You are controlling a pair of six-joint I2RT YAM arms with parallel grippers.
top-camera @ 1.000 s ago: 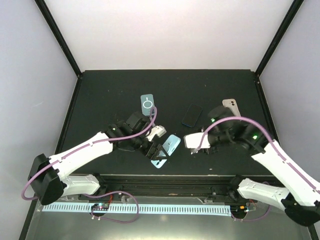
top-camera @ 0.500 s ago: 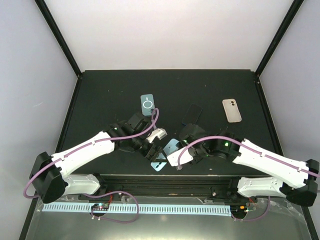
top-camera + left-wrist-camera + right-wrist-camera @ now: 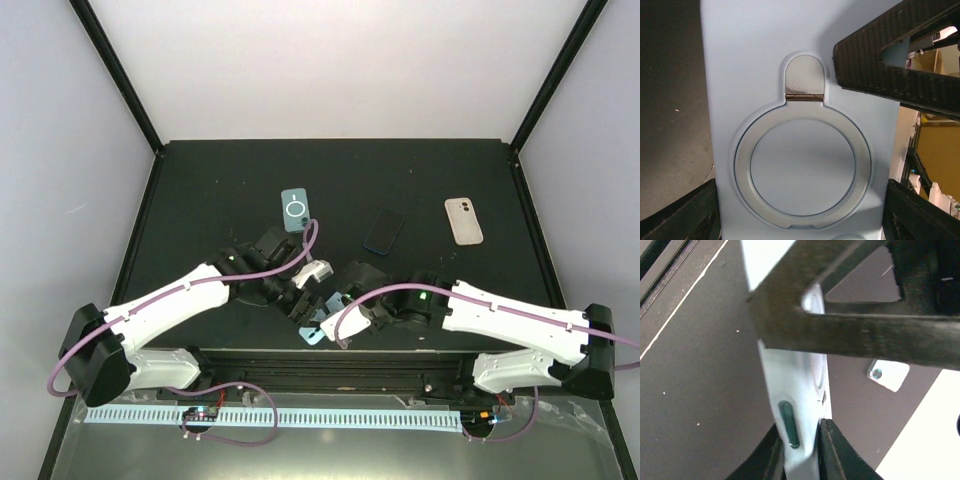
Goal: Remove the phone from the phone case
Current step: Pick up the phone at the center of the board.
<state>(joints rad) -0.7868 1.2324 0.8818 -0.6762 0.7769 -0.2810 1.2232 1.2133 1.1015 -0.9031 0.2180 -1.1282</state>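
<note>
Phone case (image 3: 800,55), pale blue with a round ring stand (image 3: 742,167) on its back, is held between two arms at the front middle of the black counter (image 3: 200,190). Seen from the left wrist, its long axis runs straight up the view, away from the wrist, with the ring's hinge tab on the far side. From above, that axis slants from near-left to far-right. The left fingers (image 3: 685,215) are spread wide and clamp the case across its width, one on each long side. The right fingers (image 3: 835,455) are drawn close and pinch its thin edge, just below a green side button (image 3: 787,425). One right finger also crosses the case's upper corner. The counter's near edge lies just beside the grip. A teal case (image 3: 294,208), a dark phone (image 3: 383,230) and a beige phone (image 3: 463,221) lie well apart toward the back, with bare counter on both flanks.
</note>
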